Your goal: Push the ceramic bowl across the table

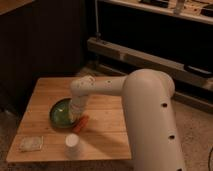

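Standing before a dark shelf unit (145, 30), your planked counter (107, 132) held the ceramic bowl (60, 113); the claw (76, 114) hung at its rim, grip unreadable.

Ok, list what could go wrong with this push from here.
The gripper sits at the right rim of the round glossy green ceramic bowl; pressing there may tip it rather than slide it.
The small orange object and small white upturned cup lie close by; the arm might knock them.
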Robot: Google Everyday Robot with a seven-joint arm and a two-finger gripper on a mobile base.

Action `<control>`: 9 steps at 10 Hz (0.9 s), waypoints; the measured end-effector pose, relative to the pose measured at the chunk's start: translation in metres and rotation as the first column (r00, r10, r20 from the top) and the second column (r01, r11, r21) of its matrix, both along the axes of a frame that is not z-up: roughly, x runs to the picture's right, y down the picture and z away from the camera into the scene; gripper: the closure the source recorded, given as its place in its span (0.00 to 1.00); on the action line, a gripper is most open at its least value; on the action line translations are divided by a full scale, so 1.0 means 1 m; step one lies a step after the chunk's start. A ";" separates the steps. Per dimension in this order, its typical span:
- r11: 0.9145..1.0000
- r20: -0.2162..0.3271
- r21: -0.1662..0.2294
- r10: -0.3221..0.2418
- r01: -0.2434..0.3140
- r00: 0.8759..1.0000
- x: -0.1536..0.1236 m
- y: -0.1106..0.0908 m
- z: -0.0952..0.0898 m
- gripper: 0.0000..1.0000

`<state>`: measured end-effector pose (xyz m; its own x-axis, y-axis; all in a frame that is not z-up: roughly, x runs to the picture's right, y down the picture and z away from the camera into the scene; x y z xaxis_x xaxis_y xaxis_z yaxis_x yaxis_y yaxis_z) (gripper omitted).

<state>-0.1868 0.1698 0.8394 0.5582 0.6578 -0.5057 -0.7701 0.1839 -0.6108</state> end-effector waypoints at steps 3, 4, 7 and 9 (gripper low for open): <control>1.000 -0.004 0.003 0.004 -0.004 1.000 0.009 0.000 0.000 1.00; 1.000 -0.014 0.002 0.007 -0.007 1.000 0.019 0.001 0.000 1.00; 1.000 -0.018 0.004 0.011 -0.011 1.000 0.023 -0.001 0.003 1.00; 1.000 -0.022 0.003 0.007 -0.007 1.000 0.024 -0.002 0.005 1.00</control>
